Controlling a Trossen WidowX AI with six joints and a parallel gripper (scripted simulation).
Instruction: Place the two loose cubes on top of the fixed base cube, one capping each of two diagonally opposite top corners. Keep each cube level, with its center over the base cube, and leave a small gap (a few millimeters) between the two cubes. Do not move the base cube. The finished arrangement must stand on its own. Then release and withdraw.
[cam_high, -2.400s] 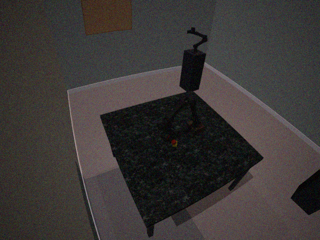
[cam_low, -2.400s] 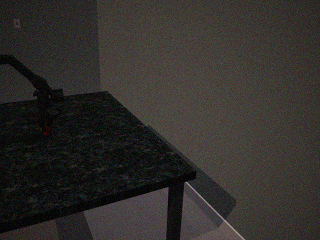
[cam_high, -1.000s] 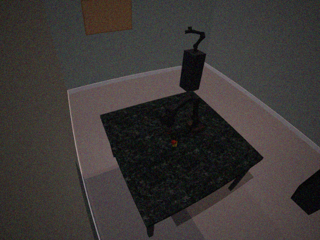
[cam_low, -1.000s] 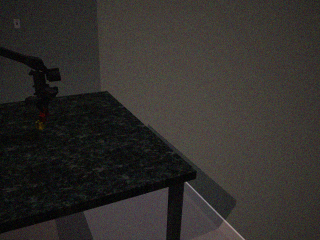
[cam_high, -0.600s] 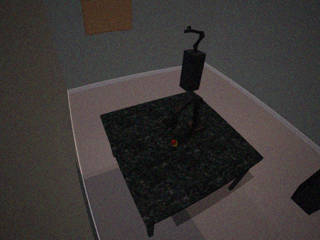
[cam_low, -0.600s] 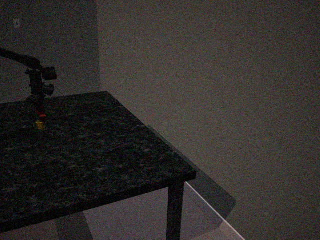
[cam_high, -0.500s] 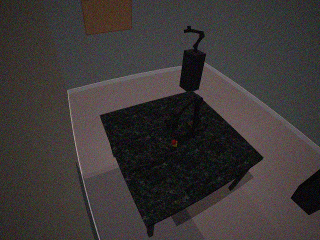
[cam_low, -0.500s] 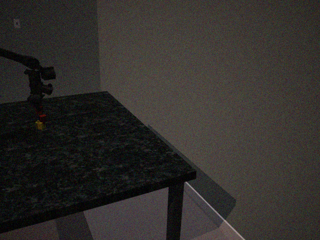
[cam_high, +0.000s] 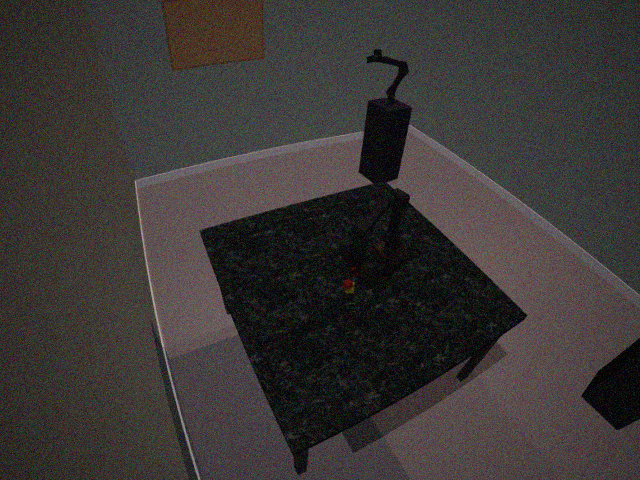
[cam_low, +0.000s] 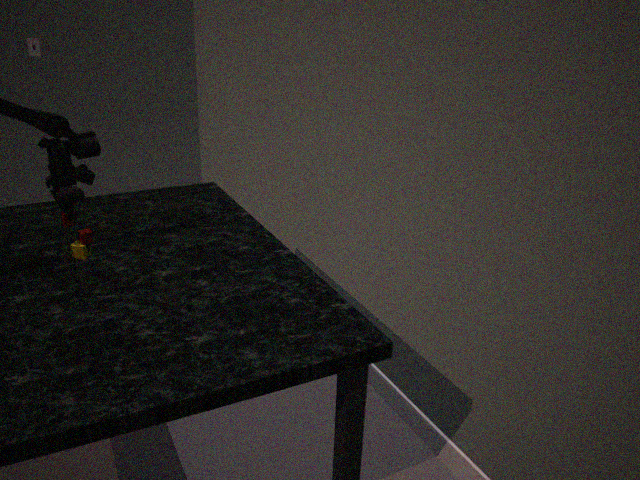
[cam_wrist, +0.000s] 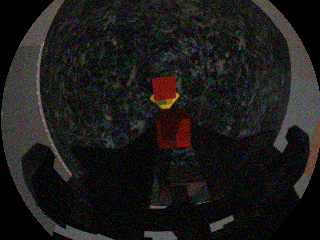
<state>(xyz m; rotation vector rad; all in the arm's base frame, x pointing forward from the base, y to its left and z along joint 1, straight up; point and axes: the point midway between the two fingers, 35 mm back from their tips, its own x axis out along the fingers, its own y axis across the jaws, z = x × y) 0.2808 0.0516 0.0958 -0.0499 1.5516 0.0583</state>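
Observation:
The yellow base cube (cam_high: 350, 290) (cam_low: 79, 252) (cam_wrist: 165, 104) stands on the table. One red cube (cam_high: 347, 283) (cam_low: 85, 235) (cam_wrist: 164, 88) sits on its top, offset toward one corner; it looks level. Part of the yellow top and a corner show on the gripper's side in the wrist view. My gripper (cam_low: 65, 214) (cam_wrist: 172, 127) is shut on the other red cube (cam_high: 354, 270) (cam_low: 65, 220) (cam_wrist: 183, 133). It holds this cube above the table, to the side of the base cube and apart from the stack. The fingertips are dark and hard to make out in the top view.
The dark speckled table (cam_high: 320, 361) (cam_low: 206, 310) carries the arm, whose base is behind the cubes in the top view. A tall dark box (cam_high: 385, 139) with a small arm-like shape on top stands beyond the table's far corner.

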